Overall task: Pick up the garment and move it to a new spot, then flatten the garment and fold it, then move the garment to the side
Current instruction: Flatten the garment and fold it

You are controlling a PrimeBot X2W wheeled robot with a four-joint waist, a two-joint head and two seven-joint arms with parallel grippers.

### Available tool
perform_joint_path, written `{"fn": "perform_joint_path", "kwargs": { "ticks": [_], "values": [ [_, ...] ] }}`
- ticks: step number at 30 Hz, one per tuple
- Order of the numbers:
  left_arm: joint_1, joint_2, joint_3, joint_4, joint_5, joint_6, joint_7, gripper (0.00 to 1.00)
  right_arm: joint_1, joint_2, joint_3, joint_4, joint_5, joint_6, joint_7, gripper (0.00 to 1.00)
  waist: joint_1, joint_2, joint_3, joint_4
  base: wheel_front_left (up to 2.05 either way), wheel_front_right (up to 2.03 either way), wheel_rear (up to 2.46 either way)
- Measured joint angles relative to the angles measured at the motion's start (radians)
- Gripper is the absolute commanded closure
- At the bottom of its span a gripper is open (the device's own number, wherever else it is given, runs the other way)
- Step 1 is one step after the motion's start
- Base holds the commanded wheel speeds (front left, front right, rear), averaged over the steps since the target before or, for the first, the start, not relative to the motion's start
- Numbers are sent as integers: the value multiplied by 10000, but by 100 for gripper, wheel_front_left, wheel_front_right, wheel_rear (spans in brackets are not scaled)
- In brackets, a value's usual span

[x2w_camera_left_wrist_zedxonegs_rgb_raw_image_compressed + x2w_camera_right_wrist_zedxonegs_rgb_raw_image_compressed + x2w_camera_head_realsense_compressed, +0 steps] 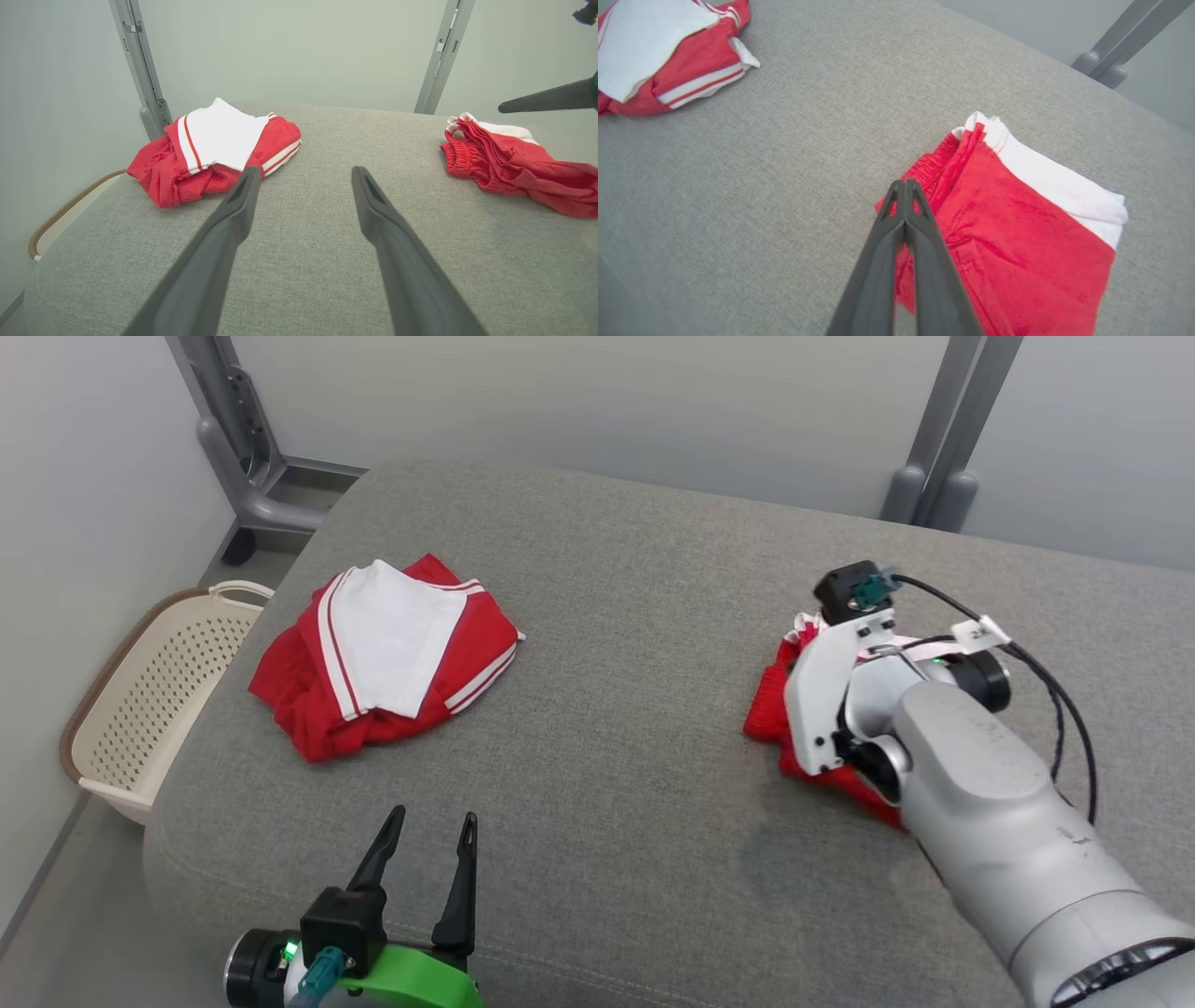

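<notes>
1. Spread wide at the jaws, with nothing between them: left gripper (434, 814), at 7 o'clock in the head view, its two long dark fingers pointing toward 12 o'clock over bare upholstery.
2. Pressed together at the jaws, pinching nothing that can be seen: right gripper (903, 183), tips meeting over the elastic waistband edge of the folded red fabric shorts with a white edge (1017, 224).
3. Seen from the left wrist view at 2 o'clock as a dark closed point in the air above those shorts, apart from the cloth.
4. Placed at 3 o'clock in the head view, largely covered by the pale right forearm (990, 775) and its wrist: the folded shorts, lying flat on the broad grey woven-fabric cushion (635, 616), white layer along the far side.
5. At 10 o'clock in the head view, well apart from the shorts: loosely heaped red-and-white striped fabric garment (383, 653), white panel uppermost, red cloth bunched beneath and spilling toward 8 o'clock.
6. Off the cushion's edge at 9 o'clock, down on the floor: cream perforated plastic basket with a brown rim (159, 691).
7. Behind the cushion at 11 and 1 o'clock: slanted grey metal frame posts (233, 439) against a pale wall.
</notes>
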State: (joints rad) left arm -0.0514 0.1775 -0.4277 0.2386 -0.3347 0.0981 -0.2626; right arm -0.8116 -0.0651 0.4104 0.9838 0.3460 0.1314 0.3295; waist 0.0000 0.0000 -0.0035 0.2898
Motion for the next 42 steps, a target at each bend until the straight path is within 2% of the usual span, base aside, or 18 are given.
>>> {"fn": "perform_joint_path", "kwargs": {
  "ticks": [5,8,17,21,24,28,33,37,42],
  "values": [
    [63,-4,-13,-65,13,-2,0,0,83,-754,-884,619,-1446,0,-936,100,0,0,-28,-63,0,0,0],
    [105,-4,-12,-92,25,-12,0,0,407,-961,-1402,865,-2163,0,-1423,100,0,0,21,-93,0,0,0],
    [92,4,-10,-111,36,-90,0,0,1020,-917,-2711,1223,-3645,0,-2113,100,0,0,281,-151,0,0,0],
    [68,6,-48,-61,71,-100,0,0,1191,-474,-3168,1423,-4065,0,-1988,100,0,0,331,-69,0,0,0],
    [67,10,-73,-40,71,-104,0,0,1258,-395,-3396,1488,-4219,0,-1933,100,0,0,333,-7,0,0,0],
    [43,46,-75,-27,71,-104,0,0,1260,-132,-3607,1555,-4222,0,-1908,100,0,0,363,68,0,0,0],
    [-9,65,-73,-23,67,-102,0,0,1241,113,-3599,1732,-3457,0,-1791,100,0,0,393,105,0,0,0],
    [-13,75,-84,0,54,-98,0,0,1213,127,-2777,1697,-2447,-2,-1578,100,0,0,387,121,0,0,0],
    [-25,77,-73,8,31,-94,0,0,1345,155,-1501,1041,-1066,-2,-1126,100,0,0,369,99,0,0,0]
  ]
}}
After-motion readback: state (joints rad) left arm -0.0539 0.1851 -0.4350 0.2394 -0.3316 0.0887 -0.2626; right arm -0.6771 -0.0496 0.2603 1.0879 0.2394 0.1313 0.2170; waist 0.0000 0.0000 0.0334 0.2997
